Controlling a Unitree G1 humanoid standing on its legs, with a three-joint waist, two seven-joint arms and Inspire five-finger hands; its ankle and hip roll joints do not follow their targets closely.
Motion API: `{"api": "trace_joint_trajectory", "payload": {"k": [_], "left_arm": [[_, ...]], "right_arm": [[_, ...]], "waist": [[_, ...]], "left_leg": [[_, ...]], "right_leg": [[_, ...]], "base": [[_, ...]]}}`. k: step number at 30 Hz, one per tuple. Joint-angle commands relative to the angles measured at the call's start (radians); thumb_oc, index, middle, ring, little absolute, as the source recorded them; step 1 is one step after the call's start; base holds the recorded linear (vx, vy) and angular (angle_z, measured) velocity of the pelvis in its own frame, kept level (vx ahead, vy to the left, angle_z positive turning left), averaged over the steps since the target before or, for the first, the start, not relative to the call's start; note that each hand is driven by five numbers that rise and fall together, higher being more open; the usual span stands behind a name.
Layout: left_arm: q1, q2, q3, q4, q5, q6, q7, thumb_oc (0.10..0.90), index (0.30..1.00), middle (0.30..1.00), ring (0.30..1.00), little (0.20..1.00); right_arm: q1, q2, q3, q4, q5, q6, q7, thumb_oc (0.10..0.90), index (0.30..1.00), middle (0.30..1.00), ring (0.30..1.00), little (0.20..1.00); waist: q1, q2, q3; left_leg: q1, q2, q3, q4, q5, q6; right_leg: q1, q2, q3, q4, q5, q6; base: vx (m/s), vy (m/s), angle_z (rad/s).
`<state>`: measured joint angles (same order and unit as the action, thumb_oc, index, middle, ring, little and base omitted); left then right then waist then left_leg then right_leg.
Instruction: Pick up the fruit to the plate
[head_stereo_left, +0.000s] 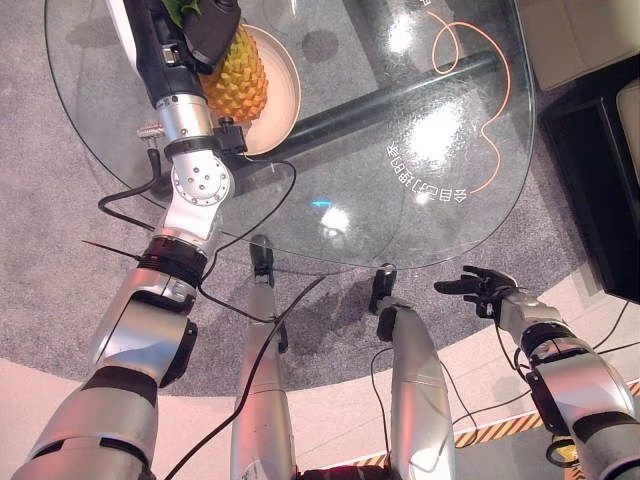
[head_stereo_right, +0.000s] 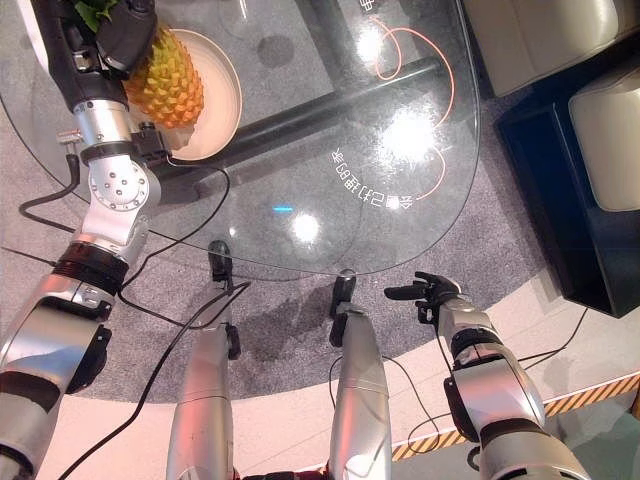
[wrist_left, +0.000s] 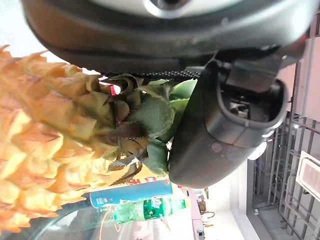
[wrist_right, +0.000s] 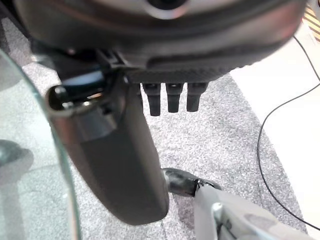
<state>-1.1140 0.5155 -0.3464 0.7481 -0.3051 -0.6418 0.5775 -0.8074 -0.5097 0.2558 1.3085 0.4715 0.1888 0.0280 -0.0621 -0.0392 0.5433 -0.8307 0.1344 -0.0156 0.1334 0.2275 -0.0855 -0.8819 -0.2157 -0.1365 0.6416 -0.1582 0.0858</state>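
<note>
Left hand (head_stereo_left: 215, 35) is wrapped around the leafy crown end of the pineapple (head_stereo_left: 238, 85), thumb (wrist_left: 220, 135) pressed against the green leaves in the left wrist view, so the grip sits at the crown/shoulder junction, not on the body. The pineapple lies tilted over the cream plate (head_stereo_left: 290, 95) on the glass table (head_stereo_left: 400, 200); whether its base touches the plate or hangs just above cannot be told from the head views. Right hand (head_stereo_left: 480, 285) is idle off the near table edge, low on the right, fingers loosely spread and holding nothing; the right wrist view shows its thumb (wrist_right: 120, 170) and short finger row over grey carpet. Handling judgement: the fruit looks heavy for a one-hand hold, with the mass well away from the grip, so it will want to pivot and swing about the crown. The body is stiff and rough-scaled, which should give good friction; the leaves are softer, can bend or tear, and are the weaker hold. A better grasp would be around the upper body just below the crown, or the crown base where the leaves bunch tight. The plate rim is shallow and the fruit is rounded, so it may roll on release; lay it on its side, centred.
</note>
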Motion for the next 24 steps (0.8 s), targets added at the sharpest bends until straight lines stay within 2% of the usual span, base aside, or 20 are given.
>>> {"api": "trace_joint_trajectory", "payload": {"k": [1, 18, 24], "left_arm": [[-0.205, -0.001, 0.011, -0.017, 0.002, -0.094, 0.007, 0.100, 0.300, 0.300, 0.300, 0.200], [-0.220, -0.003, -0.017, 0.045, -0.038, -0.076, -0.044, 0.100, 0.300, 0.300, 0.300, 0.200], [-0.223, 0.001, -0.021, 0.068, -0.047, -0.077, -0.054, 0.169, 0.359, 0.359, 0.359, 0.269]], "right_arm": [[0.036, -0.043, 0.027, 0.018, -0.008, 0.011, -0.011, 0.800, 0.900, 0.900, 0.900, 0.900], [0.022, -0.044, 0.037, 0.022, -0.002, 0.011, -0.012, 0.800, 0.900, 0.900, 0.900, 0.900], [0.023, -0.045, 0.038, 0.023, -0.001, 0.007, -0.011, 0.800, 0.900, 0.900, 0.900, 0.900]], "waist": [[0.009, -0.040, -0.023], [0.002, -0.041, -0.023], [-0.001, -0.042, -0.023]], "left_leg": [[0.023, 0.016, 0.032, 0.202, -0.213, -0.025], [0.020, 0.018, 0.036, 0.201, -0.210, -0.026], [0.027, 0.020, 0.039, 0.193, -0.207, -0.027]], "right_leg": [[0.056, 0.031, 0.027, -0.268, 0.180, 0.037], [0.051, 0.031, 0.031, -0.272, 0.185, 0.038], [0.055, 0.031, 0.032, -0.278, 0.188, 0.040]], "base": [[0.00, 0.000, 0.00], [0.00, 0.000, -0.01], [-0.01, 0.004, -0.08]]}}
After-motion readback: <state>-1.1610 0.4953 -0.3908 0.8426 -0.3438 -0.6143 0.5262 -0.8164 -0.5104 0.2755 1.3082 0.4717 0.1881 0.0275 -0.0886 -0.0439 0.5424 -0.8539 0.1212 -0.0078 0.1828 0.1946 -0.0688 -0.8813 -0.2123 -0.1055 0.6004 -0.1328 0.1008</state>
